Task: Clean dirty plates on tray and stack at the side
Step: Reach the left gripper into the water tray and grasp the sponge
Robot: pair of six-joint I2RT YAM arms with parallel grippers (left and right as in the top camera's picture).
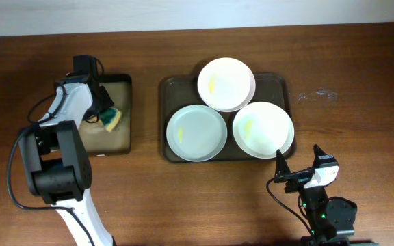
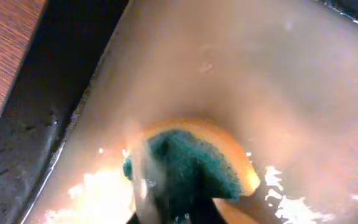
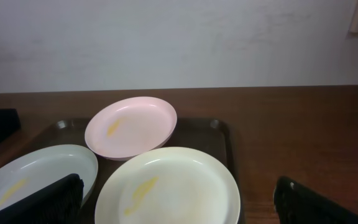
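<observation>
- The job is at its first step: getting the sponge [image 1: 112,120] ready. No plate looks wiped yet, and none is stacked at the side.
- The left claw [image 1: 103,109] is shut tight on the sponge. It holds it down in the wet basin [image 1: 118,140], on the left of the table.
- The sponge is green on one side and yellow on the other.
- The right claw [image 1: 287,172] is wide open and holds nothing. It waits near the front, just by the tray [image 1: 172,85].
- Next, I think the left arm has to lift the sponge out and carry it right to a plate.
- All three white plates are on the tray, in the middle of the table.
- The far plate [image 1: 226,83] hangs over the tray's far rim and overlaps the other two.
- The near left plate [image 1: 195,132] and the near right plate [image 1: 263,128] sit side by side.
- Each plate has a small yellow smear, so all look dirty.
</observation>
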